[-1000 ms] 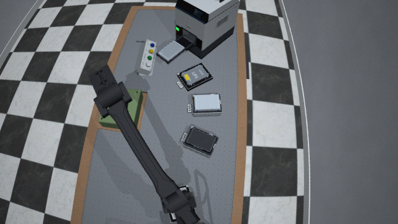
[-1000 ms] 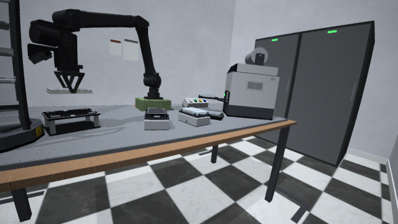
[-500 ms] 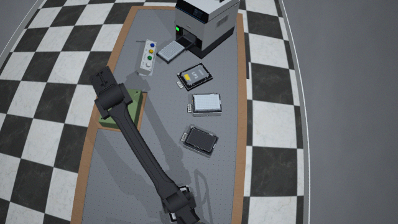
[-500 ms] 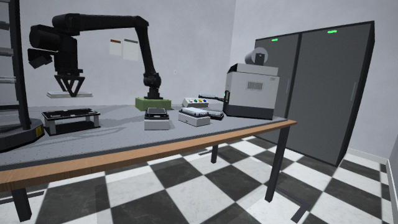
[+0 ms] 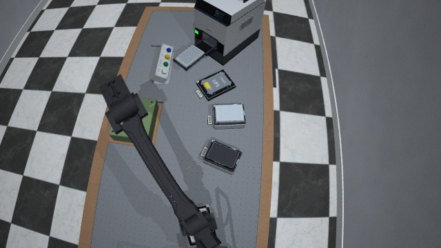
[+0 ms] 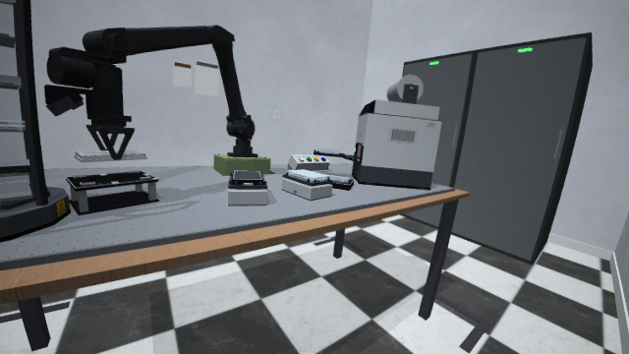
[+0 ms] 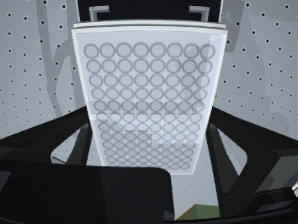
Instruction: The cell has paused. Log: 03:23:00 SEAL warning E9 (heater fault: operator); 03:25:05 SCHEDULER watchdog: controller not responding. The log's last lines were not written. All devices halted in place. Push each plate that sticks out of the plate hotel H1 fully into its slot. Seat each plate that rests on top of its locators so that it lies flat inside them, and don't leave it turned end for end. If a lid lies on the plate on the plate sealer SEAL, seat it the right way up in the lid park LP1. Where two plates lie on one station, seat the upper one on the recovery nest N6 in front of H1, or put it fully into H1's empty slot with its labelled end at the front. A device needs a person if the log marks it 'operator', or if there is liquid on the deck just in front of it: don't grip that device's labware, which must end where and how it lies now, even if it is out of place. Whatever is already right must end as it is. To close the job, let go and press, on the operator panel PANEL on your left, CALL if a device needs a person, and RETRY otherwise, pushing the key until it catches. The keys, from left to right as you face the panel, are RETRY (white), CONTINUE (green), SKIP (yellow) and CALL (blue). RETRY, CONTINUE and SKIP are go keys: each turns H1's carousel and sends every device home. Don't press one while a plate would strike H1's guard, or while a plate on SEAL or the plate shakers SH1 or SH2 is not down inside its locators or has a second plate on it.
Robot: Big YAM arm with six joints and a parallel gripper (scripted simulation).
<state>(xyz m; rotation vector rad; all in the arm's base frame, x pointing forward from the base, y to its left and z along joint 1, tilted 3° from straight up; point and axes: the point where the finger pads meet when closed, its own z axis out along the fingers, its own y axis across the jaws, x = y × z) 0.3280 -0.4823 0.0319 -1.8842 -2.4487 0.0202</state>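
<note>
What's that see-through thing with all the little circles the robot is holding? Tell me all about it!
It's a plate: a pale, see-through plastic rectangle covered in rows of round wells. The gripper holds it by its long sides, with a black finger on each side. It hangs level in the air above the black nest and touches only the fingers.

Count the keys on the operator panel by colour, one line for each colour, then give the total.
Blue key: 1
Yellow key: 1
Green key: 1
White key: 1
Total: 4
</note>
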